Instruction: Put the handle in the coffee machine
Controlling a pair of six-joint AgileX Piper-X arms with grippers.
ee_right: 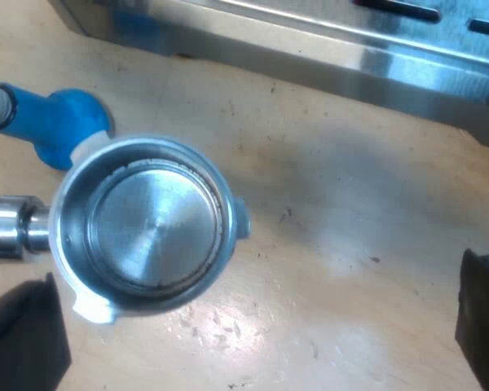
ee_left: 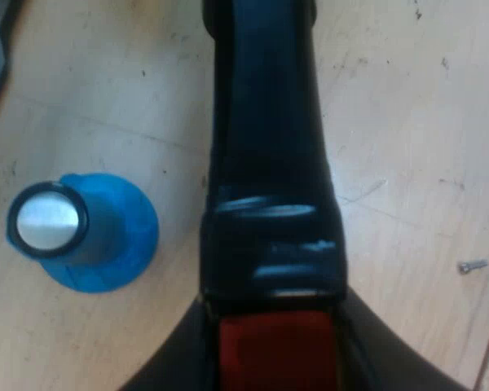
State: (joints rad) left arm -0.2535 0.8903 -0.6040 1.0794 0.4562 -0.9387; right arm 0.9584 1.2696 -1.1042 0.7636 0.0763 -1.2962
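Closest to my left wrist camera is the left pincer (ee_left: 279,371). Its black fingers (ee_left: 167,366) sit tight against either side of the red end (ee_left: 277,338) of the dark handle (ee_left: 265,122), so it looks clamped on the handle, though the contact itself is mostly hidden under the camera. The handle runs straight away from the pincer over the pale wooden bench (ee_left: 407,147). Beside it, not touching, a blue tamper (ee_left: 81,232) stands on the bench with its round metal face up. A small screw (ee_left: 472,265) lies on the wood on the handle's other side.

My right pincer (ee_right: 253,350) is spread wide, with one finger (ee_right: 20,346) at each edge of its view and only bare bench between them. Just past it is the metal holder (ee_right: 143,224), basket mouth up and empty — whether it rests on the bench or hangs above it I cannot tell. The tamper sits just beyond the holder's rim. Farthest off, the espresso machine (ee_right: 326,49) shows its steel base along the bench, well apart from the holder.
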